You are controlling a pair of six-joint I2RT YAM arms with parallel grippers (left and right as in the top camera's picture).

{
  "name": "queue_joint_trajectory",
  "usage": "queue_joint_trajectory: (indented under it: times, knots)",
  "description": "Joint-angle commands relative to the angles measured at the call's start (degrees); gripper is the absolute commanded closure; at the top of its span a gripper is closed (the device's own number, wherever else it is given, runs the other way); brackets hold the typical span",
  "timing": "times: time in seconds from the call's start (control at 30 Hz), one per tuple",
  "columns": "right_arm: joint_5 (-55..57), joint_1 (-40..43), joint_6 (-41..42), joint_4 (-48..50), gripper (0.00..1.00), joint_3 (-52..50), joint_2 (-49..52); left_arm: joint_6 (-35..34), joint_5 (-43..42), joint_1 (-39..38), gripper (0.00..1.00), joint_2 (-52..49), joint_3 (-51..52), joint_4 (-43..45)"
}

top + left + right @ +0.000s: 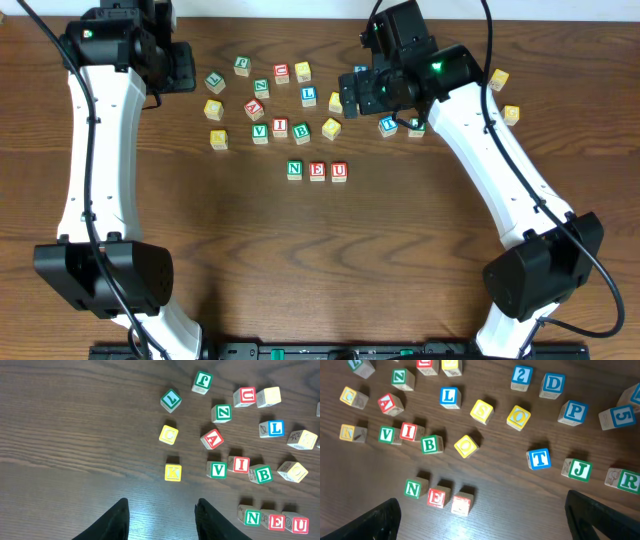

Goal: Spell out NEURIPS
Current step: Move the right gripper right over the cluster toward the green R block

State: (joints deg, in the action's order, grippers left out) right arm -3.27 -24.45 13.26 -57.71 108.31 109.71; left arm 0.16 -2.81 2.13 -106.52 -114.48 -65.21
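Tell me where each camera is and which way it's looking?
Overhead: fixed above the table, looking straight down; it shows the white left arm, the right arm and the N-E-U row.
Left wrist: rides the left hand, looking down at the table past its two dark fingers.
Right wrist: rides the right hand, looking down; its fingers sit wide apart in the bottom corners.
Shared: both wrist views catch the N-E-U row and the V, I, B blocks.
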Motion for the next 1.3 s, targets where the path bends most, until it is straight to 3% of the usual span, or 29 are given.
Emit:
queue_joint_trajectory:
  times: [0.0, 0.83, 0.97, 1.27]
  knots:
    - [-0.5, 0.3, -1.2, -0.3, 0.01, 0.9, -0.9, -0.2, 0.5, -0.2, 0.57, 0.0, -0.9, -0.1]
    - [-1.3, 0.0, -1.2, -2.7, 0.01, 0.7, -0.9, -0.2, 0.5, -0.2, 0.57, 0.0, -0.9, -0.1]
    - [-3.8, -0.2, -4.6, -3.2, 0.01, 0.7, -0.9, -0.2, 0.5, -0.2, 0.57, 0.0, -0.9, -0.1]
    - [-3.9, -0.7, -3.3, -4.1, 0.05, 0.7, -0.8, -0.2, 0.5, -0.2, 0.57, 0.0, -0.9, -0.1]
